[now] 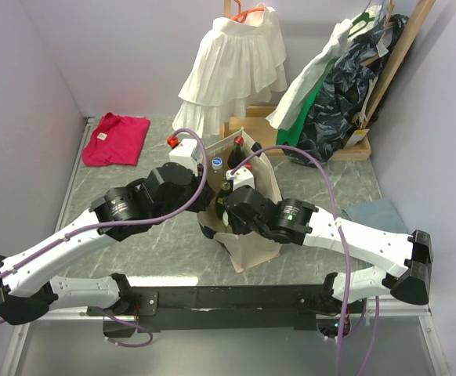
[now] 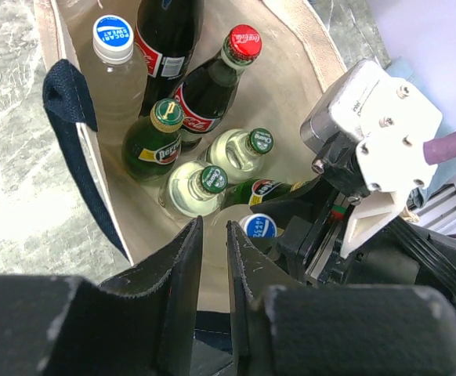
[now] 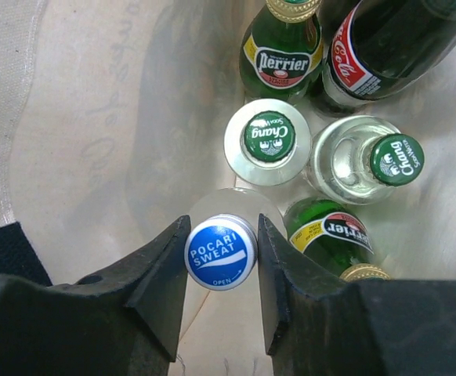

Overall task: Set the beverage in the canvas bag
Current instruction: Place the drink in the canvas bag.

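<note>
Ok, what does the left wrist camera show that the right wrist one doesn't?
Only left wrist: a second Pocari standing in the bag, a red Coke cap, the navy handle and the table. Only right wrist: a square-on look at the right gripper around a Pocari cap. Both: the bag, two Chang bottles and Perrier bottles.

matt canvas bag [image 2: 287, 90]; glossy glass perrier bottle [image 3: 283, 61]; smooth plastic pocari bottle [image 3: 220, 252]

canvas bag [image 1: 269, 174]: upright | left arm [image 1: 79, 235], right arm [image 1: 369, 243]: meet over its mouth | red cloth [image 1: 116, 139]: rear left
</note>
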Controlling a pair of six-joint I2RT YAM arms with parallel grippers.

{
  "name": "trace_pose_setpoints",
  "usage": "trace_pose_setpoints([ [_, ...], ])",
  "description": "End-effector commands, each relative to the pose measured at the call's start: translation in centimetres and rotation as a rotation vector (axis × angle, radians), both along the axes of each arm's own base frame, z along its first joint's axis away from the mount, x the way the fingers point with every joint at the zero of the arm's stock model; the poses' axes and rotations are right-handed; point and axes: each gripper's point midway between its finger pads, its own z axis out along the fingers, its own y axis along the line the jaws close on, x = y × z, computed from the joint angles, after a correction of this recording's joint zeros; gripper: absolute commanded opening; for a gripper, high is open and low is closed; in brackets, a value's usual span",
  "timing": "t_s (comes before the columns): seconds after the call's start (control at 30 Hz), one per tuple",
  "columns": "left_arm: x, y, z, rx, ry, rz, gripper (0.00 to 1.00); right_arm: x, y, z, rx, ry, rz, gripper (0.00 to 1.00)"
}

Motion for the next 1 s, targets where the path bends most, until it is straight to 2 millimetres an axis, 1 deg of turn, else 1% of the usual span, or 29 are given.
trace_pose_setpoints([
  [0.0, 0.5, -0.3, 1.4, -0.030, -0.042, 0.009, 0.25, -2.8, 0.7, -3.1, 0.002, 0.157, 0.038, 0.46],
  [0.03, 0.5, -0.2, 1.4, -0.029, -0.042, 0.009, 0.25, -2.8, 0.7, -3.2, 0.000, 0.157, 0.037, 0.49],
  [0.07, 0.5, -0.3, 1.3, -0.028, -0.041, 0.008, 0.25, -2.8, 0.8, -3.1, 0.000, 0.157, 0.037, 0.49],
  [0.13, 0.5, -0.3, 1.4, -0.028, -0.042, 0.008, 0.25, -2.8, 0.8, -3.1, 0.001, 0.158, 0.038, 0.55],
  [0.2, 0.5, -0.3, 1.3, -0.025, -0.042, 0.006, 0.25, -2.7, 0.8, -3.1, -0.001, 0.155, 0.037, 0.56],
  [0.23, 0.5, -0.3, 1.4, -0.026, -0.044, 0.009, 0.25, -2.8, 0.8, -3.1, -0.003, 0.158, 0.038, 0.61],
  [0.5, 0.6, -0.1, 1.3, -0.021, -0.045, 0.012, 0.25, -2.4, 0.5, -3.0, -0.012, 0.147, 0.016, 0.68],
  [0.53, 0.5, -0.1, 1.3, -0.022, -0.047, 0.012, 0.25, -2.3, 0.5, -2.9, -0.014, 0.141, 0.008, 0.70],
  [0.7, 0.5, 0.0, 1.3, -0.020, -0.048, 0.012, 0.25, -1.7, -0.1, -2.2, -0.026, 0.115, -0.027, 0.70],
  [0.77, 0.5, -0.1, 1.4, -0.020, -0.049, 0.010, 0.25, -1.3, -0.5, -1.7, -0.030, 0.094, -0.052, 0.70],
  [0.97, 0.6, -0.1, 1.3, -0.019, -0.049, 0.012, 0.25, -0.8, -0.7, 0.0, 0.000, 0.056, -0.073, 0.70],
])
